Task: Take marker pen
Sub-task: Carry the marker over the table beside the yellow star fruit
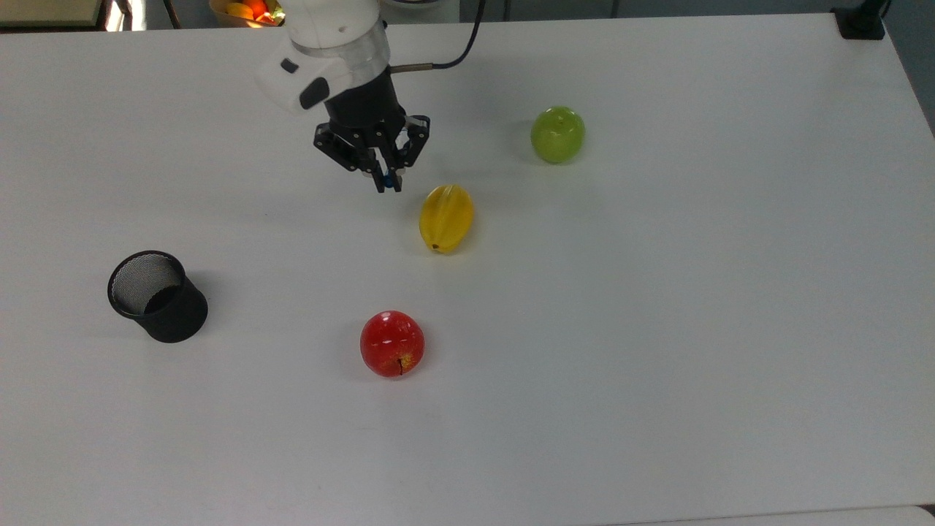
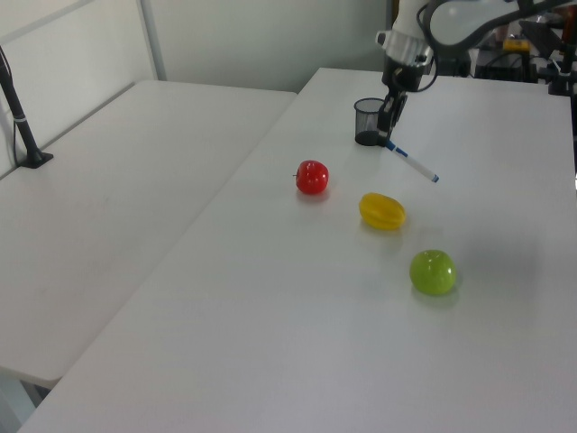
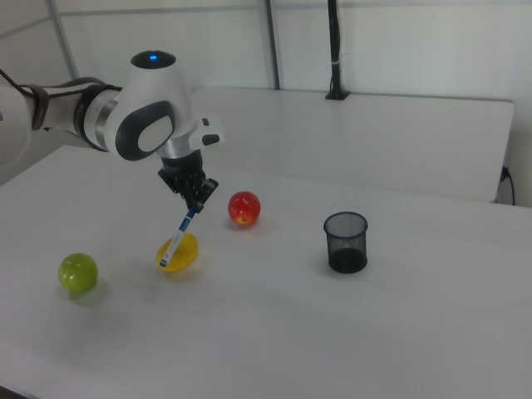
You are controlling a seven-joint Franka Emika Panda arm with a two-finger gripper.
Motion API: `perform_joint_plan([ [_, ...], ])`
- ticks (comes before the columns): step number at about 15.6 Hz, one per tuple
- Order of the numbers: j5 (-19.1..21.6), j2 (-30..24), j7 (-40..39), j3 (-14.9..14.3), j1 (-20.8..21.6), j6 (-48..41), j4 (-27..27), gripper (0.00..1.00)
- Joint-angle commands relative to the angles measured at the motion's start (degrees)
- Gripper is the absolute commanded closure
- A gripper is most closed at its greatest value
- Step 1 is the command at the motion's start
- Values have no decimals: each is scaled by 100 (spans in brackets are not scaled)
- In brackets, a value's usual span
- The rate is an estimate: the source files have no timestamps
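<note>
The black two-finger gripper point(image 1: 388, 183) is clamped on the blue-capped end of the slim white-barrelled marker pen point(image 2: 413, 164), holding it off the smooth white table point(image 1: 657, 329). In the top view the pen is nearly hidden: only a speck of blue shows between the fingertips, just beside the upper end of the glossy yellow ribbed fruit point(image 1: 446, 217). The left view shows the gripper point(image 2: 387, 138) and the pen's whole length, slanting down from the fingers toward the left view's right, with a blue tip at the far end and clear air under it. The right view also shows the gripper point(image 3: 196, 202), and here the marker pen point(image 3: 178, 233) hangs down and toward the right view's left, its lower end lying over the yellow fruit point(image 3: 179, 253) in the picture; whether they touch cannot be told there.

The arm's last link is a rounded white shell, shiny, with a dark oval inset that the right view shows face-on. The black wire-mesh cylindrical cup point(image 1: 156, 295) stands upright and open, its weave visible in the top view; in the left view it sits right behind the gripper. The shiny red apple point(image 1: 392, 343) has a dark stem and a yellow patch. The glossy green apple point(image 1: 558, 134) is round, and lies well apart from the cup.
</note>
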Motion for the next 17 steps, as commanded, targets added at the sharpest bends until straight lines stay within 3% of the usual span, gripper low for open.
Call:
perform_joint_plan([
  [1,-202,-43,-171,167,12,-259,-214,100],
  [13,-1072,291,-443,220,-14,-356,-381,97],
  [17,-1082,598,-303,220,-41,-295,-319,97],
])
